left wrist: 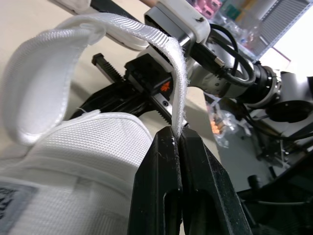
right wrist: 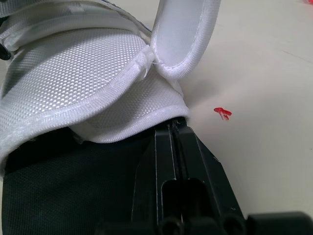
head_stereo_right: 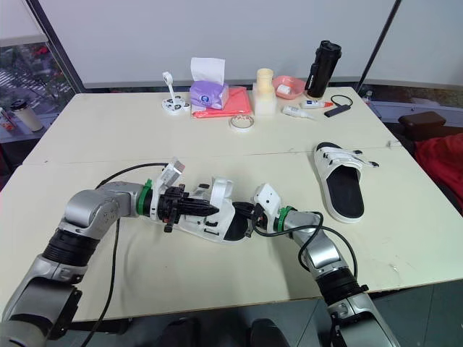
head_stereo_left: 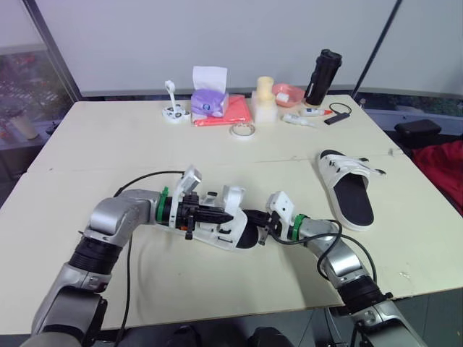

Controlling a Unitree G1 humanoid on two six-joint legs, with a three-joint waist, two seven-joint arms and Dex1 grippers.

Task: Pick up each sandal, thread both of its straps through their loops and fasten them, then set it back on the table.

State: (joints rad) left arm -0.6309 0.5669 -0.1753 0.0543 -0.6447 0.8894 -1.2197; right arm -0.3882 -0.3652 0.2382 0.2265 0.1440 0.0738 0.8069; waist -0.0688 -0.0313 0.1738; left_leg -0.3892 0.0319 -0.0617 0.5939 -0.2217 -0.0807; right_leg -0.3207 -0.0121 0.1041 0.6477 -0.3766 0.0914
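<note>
While the sandal [head_stereo_left: 226, 233] is steadied by the right gripper [right wrist: 172, 128], the strap [left wrist: 73, 58] pinched at the tips of the left gripper [left wrist: 177, 133] should be kept taut.

The far sandal [head_stereo_left: 347, 189] lies on the table [head_stereo_left: 108, 137], right of the near sandal [head_stereo_left: 228, 225].

No legible text, brand or number is present. A label [left wrist: 9, 205] on the white upper of the held sandal [left wrist: 93, 147] carries a cropped, QR-type printed pattern; it cannot be decoded. A small orange mark [left wrist: 165, 87] on the right gripper [head_stereo_left: 255, 217] housing is possibly a logo, unreadable.
</note>
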